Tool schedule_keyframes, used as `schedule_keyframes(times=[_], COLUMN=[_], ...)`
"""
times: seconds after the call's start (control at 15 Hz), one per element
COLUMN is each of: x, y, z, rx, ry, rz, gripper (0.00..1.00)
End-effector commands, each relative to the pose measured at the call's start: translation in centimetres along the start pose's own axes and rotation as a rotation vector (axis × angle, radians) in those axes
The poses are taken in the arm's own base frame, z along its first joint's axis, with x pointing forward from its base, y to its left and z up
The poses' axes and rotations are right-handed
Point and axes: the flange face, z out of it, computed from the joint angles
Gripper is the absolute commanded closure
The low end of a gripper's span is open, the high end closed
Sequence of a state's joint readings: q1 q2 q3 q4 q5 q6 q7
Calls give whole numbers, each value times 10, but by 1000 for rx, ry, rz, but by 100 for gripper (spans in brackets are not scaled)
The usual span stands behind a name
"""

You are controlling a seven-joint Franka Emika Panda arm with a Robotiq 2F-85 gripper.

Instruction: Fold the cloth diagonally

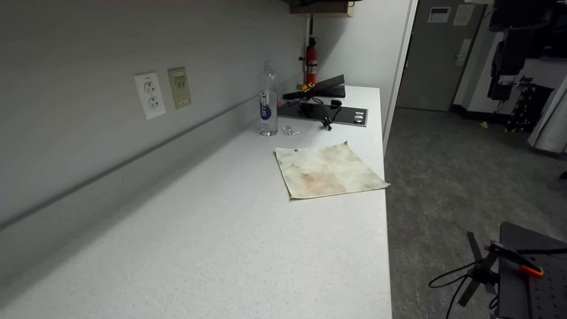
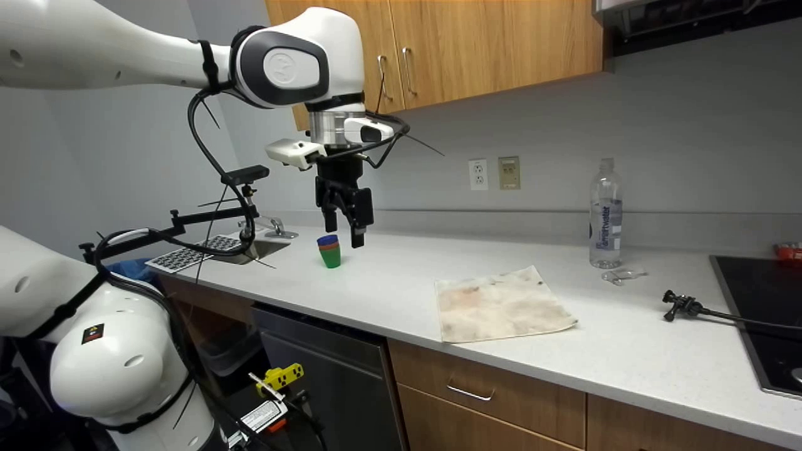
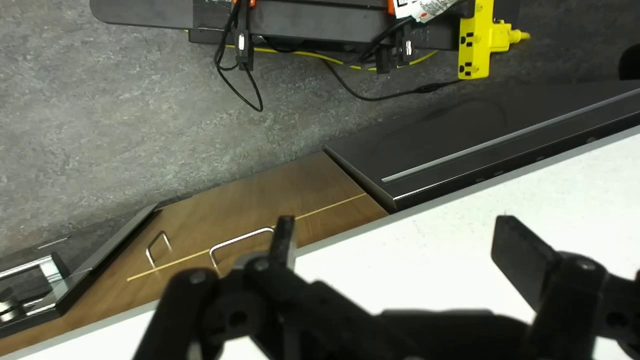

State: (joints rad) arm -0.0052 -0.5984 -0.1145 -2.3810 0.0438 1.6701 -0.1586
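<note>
The pale beige cloth with faint reddish and dark stains lies flat and spread out on the white counter, seen in both exterior views [image 1: 332, 166] [image 2: 501, 305]. One of its corners reaches the counter's front edge, and a far corner looks slightly raised. My gripper [image 2: 344, 235] hangs in the air above the counter, to the left of the cloth in that exterior view and apart from it. The wrist view also shows my gripper [image 3: 396, 235], with its two fingers wide apart and nothing between them. The cloth is out of view in the wrist view.
A water bottle [image 2: 606, 219] and a clear plastic piece [image 2: 622, 275] stand behind the cloth. A black mount with a cable [image 2: 684, 305] lies near the cooktop [image 2: 761, 282]. Stacked coloured cups [image 2: 329, 254] stand near my gripper. Wooden cabinets [image 2: 470, 50] hang above the counter.
</note>
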Motion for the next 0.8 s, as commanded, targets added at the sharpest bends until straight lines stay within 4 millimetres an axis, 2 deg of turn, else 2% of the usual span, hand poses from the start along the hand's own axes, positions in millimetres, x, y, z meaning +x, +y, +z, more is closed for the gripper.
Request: schedule_keyframes(times=[0.0,0.13,0.33,0.47,0.73], x=[0,0,10,24,67], y=[0,0,7,10,24], z=[-1,-1,-7,-13,-17], rx=[0,0,13,4,-24], ry=[0,1,30,79,203], rz=[0,1,10,0,24], gripper=[0,0,0,0,0])
